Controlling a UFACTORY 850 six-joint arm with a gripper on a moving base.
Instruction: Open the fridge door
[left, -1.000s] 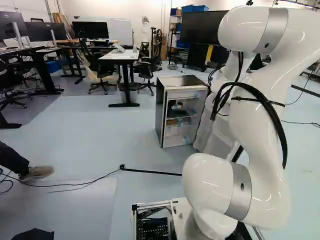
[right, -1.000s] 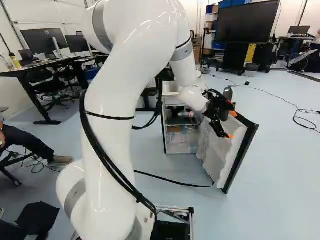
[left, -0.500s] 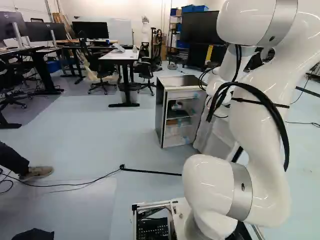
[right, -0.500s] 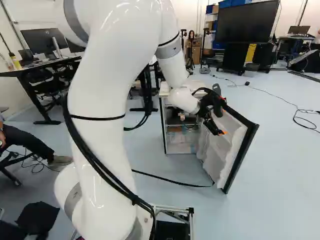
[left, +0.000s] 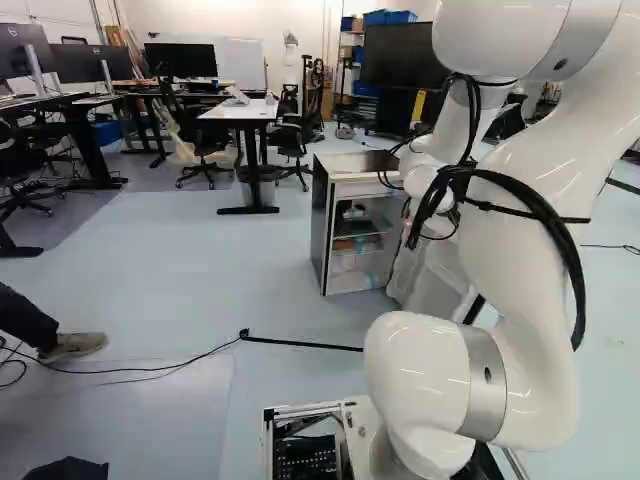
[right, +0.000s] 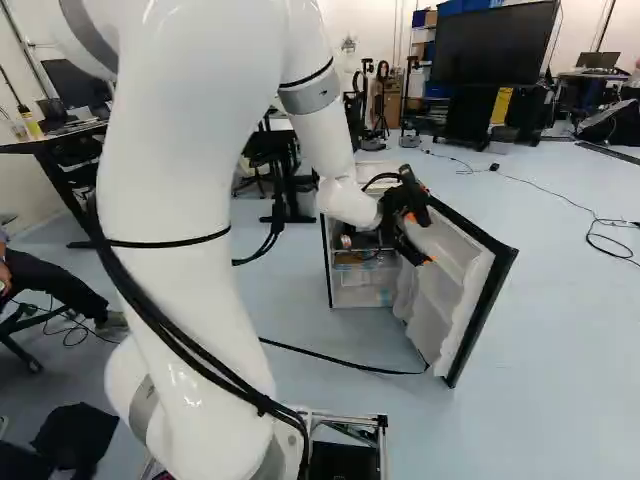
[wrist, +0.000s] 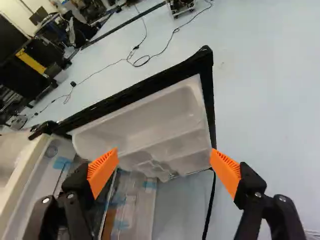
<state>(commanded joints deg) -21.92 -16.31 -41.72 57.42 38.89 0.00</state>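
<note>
Fridge (left: 321, 225) partly hidden by arm (left: 510, 270), door (right: 450, 290) swung open at right, outer face hidden, gripper (right: 420, 238) fingers spread apart.

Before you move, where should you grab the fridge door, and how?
I'd grip the door by its black upright edge farthest from the cabinet, coming from beyond it, fingers either side: the door stands wide open and that edge looks narrow and free.
</note>
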